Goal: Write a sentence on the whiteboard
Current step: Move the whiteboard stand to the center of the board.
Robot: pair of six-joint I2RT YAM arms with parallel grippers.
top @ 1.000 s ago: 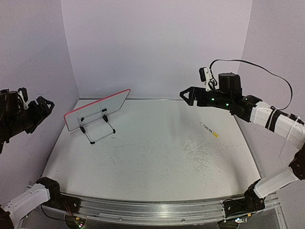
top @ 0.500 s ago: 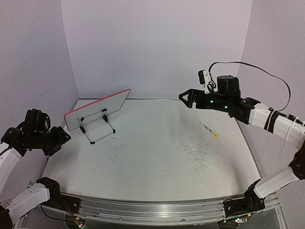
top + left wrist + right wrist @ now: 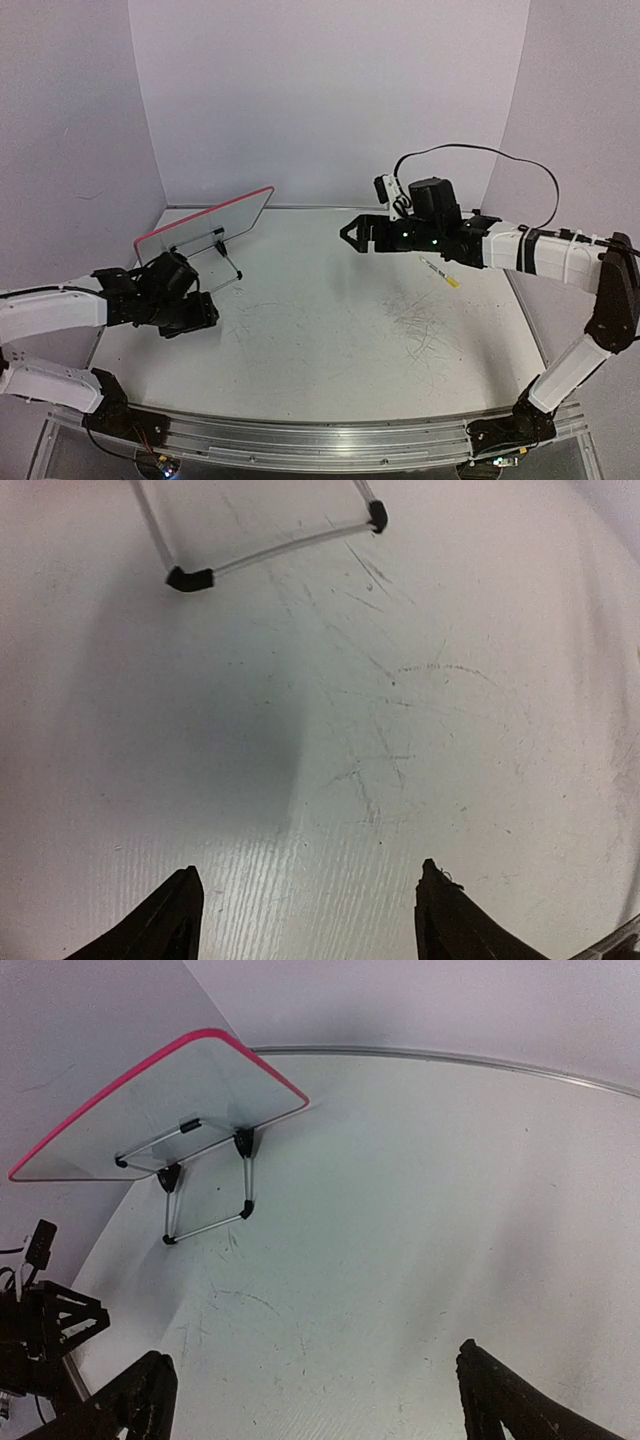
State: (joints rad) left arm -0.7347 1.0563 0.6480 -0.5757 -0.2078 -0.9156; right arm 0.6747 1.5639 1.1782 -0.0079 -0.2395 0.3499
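**Item 1, whiteboard** (image 3: 205, 218): white panel with a pink-red rim. It stood at the far-left corner of the surface (image 3: 320, 350), tilted back on a wire stand (image 3: 215, 258). The stand side faced the overhead and right wrist views. The stand's black-capped feet rested on the surface.

**Item 2, left claw** (image 3: 200, 318): it was held low at the near left of the surface, just in front of the stand's feet and apart from them. In its wrist view both fingers (image 3: 170, 920) stood spread with only bare surface between them. Released, holding nothing.

**Item 3, right claw** (image 3: 352, 235): it was raised above the far middle of the surface and pointed left toward the whiteboard, well apart from it. In its wrist view the fingers (image 3: 140, 1400) were spread wide with nothing between them. Released, holding nothing.

**Item 4, pen** (image 3: 440, 272): thin, white-bodied, yellow at one end. It lay flat at the right of the surface, below the right forearm and untouched by either claw.

**Item 5, scratch marks** (image 3: 425, 330): faint grey scribbles on the surface, densest at the right, near the pen.
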